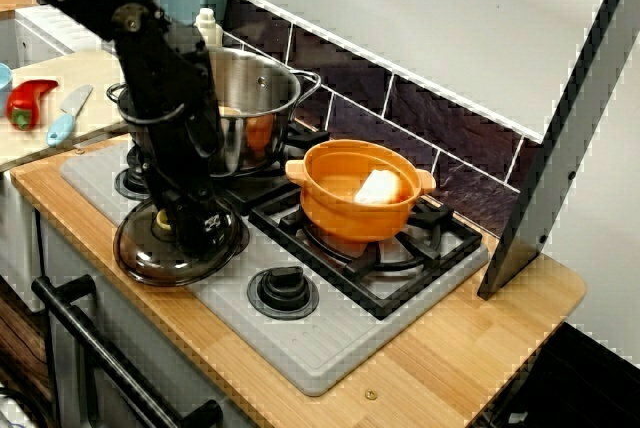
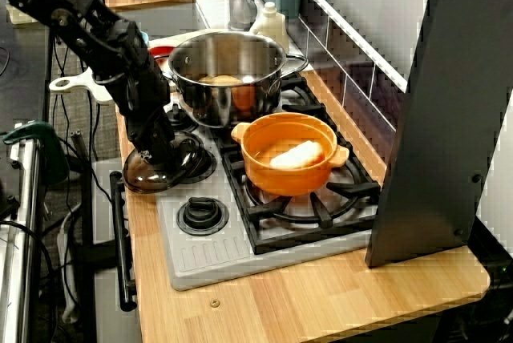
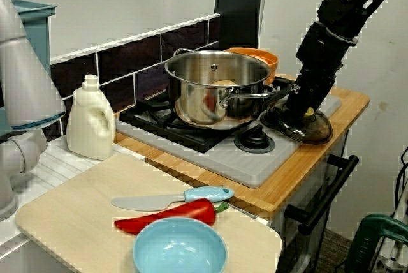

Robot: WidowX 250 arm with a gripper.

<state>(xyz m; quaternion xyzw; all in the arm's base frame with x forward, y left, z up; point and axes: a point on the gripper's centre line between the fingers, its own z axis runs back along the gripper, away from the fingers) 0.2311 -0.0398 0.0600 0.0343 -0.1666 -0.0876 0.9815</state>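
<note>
My gripper (image 1: 178, 220) is down on a dark glass lid (image 1: 150, 253) lying over the middle of the grey stove top's front edge. Its fingers stand at the lid's yellowish knob (image 1: 162, 218); the arm hides whether they close on it. From the side, the gripper (image 2: 152, 153) meets the lid (image 2: 148, 176) just in front of the steel pot (image 2: 232, 98). Across the cutting board, the gripper (image 3: 305, 112) sits on the lid (image 3: 315, 129) to the right of that pot (image 3: 204, 94). An orange pot (image 1: 350, 213) on the right burner holds a pale lump (image 1: 378, 188).
A stove dial (image 1: 283, 291) sits right of the lid. A dark slanted panel (image 1: 560, 168) stands at the counter's far end. On the cutting board (image 3: 76, 222) lie a red pepper (image 3: 166, 217), a blue-handled knife (image 3: 191, 196) and a blue bowl (image 3: 180, 247); a white bottle (image 3: 91, 120) stands behind.
</note>
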